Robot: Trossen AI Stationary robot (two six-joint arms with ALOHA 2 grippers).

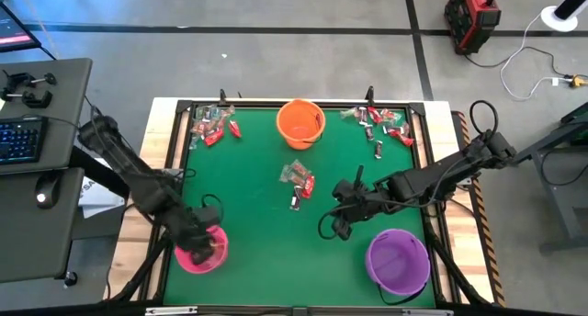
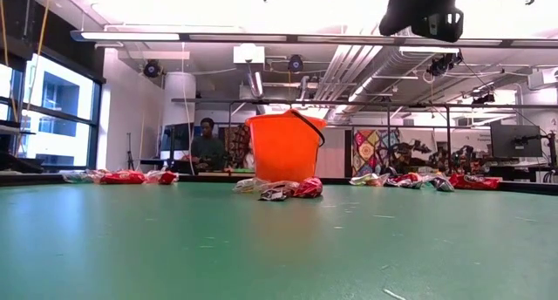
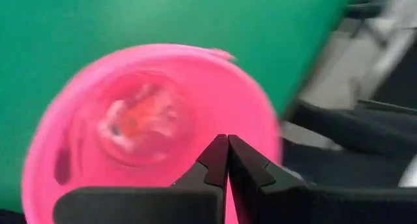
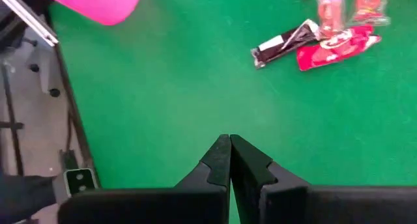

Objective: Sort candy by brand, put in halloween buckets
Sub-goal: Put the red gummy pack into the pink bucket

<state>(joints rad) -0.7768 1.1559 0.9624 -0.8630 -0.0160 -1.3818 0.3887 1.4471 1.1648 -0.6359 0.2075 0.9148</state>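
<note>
Glossy plastic pink bucket (image 3: pixel 156 120), shiny candy wrappers (image 4: pixel 326 42), matt green tabletop (image 1: pixel 257 178).

My high camera looks straight down on the whole tabletop (image 1: pixel 248 169); the low one sits level, facing the orange bucket (image 2: pixel 284 146) (both see it). My wrist cameras look closely down past each tool.

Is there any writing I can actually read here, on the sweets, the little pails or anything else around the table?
Nothing here reads clearly.
Red candy wrapper: pale lettering, too blurred to read.
Dark candy wrapper: no legible print.
Candy pile at the mat's far left corner: wrappers too small to read.
Candy pile at the far right corner: too small as well.
Orange bucket, pink bucket, purple bucket: no writing visible.
</note>
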